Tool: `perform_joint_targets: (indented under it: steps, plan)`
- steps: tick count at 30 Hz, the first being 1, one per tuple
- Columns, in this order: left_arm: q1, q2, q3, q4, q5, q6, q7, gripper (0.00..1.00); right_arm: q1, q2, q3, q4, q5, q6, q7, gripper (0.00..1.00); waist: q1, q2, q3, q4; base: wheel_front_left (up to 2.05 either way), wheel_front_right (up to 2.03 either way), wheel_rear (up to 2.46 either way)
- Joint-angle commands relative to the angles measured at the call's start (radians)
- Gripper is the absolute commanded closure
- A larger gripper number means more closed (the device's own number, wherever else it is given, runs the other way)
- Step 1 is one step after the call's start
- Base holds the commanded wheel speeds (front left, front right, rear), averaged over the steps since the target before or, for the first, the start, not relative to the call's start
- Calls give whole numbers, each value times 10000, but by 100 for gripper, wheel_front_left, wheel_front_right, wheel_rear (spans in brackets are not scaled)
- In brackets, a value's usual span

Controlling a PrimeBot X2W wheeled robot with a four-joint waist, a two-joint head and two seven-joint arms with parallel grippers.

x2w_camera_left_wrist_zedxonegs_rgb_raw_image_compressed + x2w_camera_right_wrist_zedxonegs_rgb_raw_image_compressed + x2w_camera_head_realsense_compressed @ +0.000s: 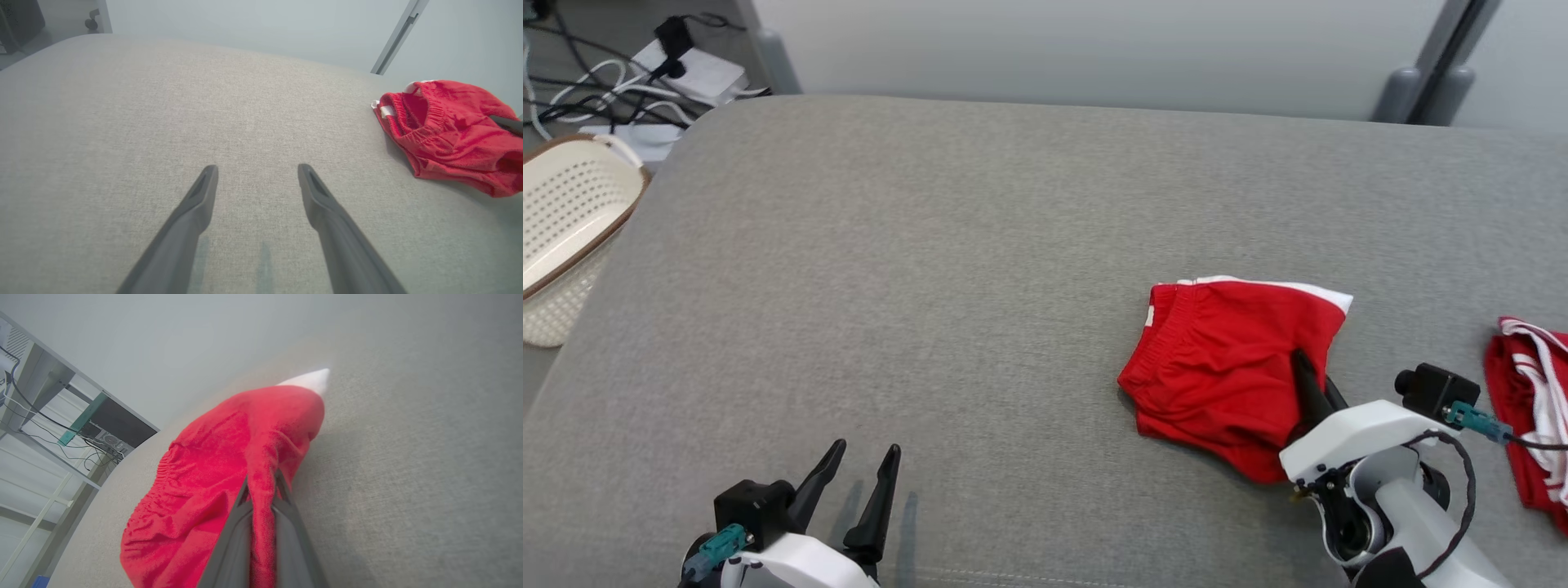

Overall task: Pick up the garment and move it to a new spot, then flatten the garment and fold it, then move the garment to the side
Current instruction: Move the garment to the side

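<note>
**While the left gripper (pixel 866 449) stands open, the right gripper (pixel 262 477) pinches a fold of the red garment (pixel 1217 367)**

As seen from the head camera, the largest element is an upholstered surface (pixel 931 269) of grey, finely woven cloth. It is rounded at its far left corner, and a stitched seam runs along its near edge.

On the right half of this surface lies the garment, a soft red knit bunched into a rough trapezoid. It has a gathered elastic waistband on its left side and a white band ending in a point at its far right corner.

Off the surface's left edge sits a cream plastic basket (pixel 564 220), perforated with small holes and rimmed in brown.

At the right edge lies a second red garment (pixel 1531 408), crumpled and striped in white, apart from the first.

The right gripper's white housing rises from the lower right. Its two dark tapered fingers are clenched on a raised ridge of red fabric at the garment's near right part, and in the right wrist view this ridge runs between them.

The left gripper sits at the lower left, well apart from the garment. Its dark fingers are spread with nothing between them, above bare cloth that carries their faint shadows.

Beyond the far left corner, a white power strip (pixel 690 69) lies among black and white cables.
</note>
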Motion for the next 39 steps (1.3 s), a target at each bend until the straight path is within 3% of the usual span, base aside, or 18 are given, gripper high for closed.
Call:
perform_joint_targets:
  steps: [1,11,17,24,31,39]
  plan:
    - [-145,142,424,-274,188,-71,-105,0,146,99,230,-315,-52,14,-59,100,0,-1,-367,-759,0,0,0]
    - [150,-267,945,-970,787,-71,-105,0,1142,99,679,-1062,-88,14,-59,100,0,-1,-393,-3426,0,0,0]
    - [364,-132,1093,-1789,848,-71,-105,0,1475,99,925,-1664,-95,14,-59,100,0,-1,200,-4412,0,0,0]
    - [532,228,1161,-2632,835,-71,-105,0,1574,99,692,-2265,-569,14,-59,100,0,-1,692,-4664,0,0,0]
    - [623,510,1005,-3137,733,-71,-105,0,523,99,-162,-2454,-2766,14,-59,100,0,-1,964,-4455,0,0,0]
    - [678,698,993,-3337,580,-71,-105,0,-825,94,-2761,-2310,-5612,14,990,100,0,-1,1167,-3909,0,0,0]
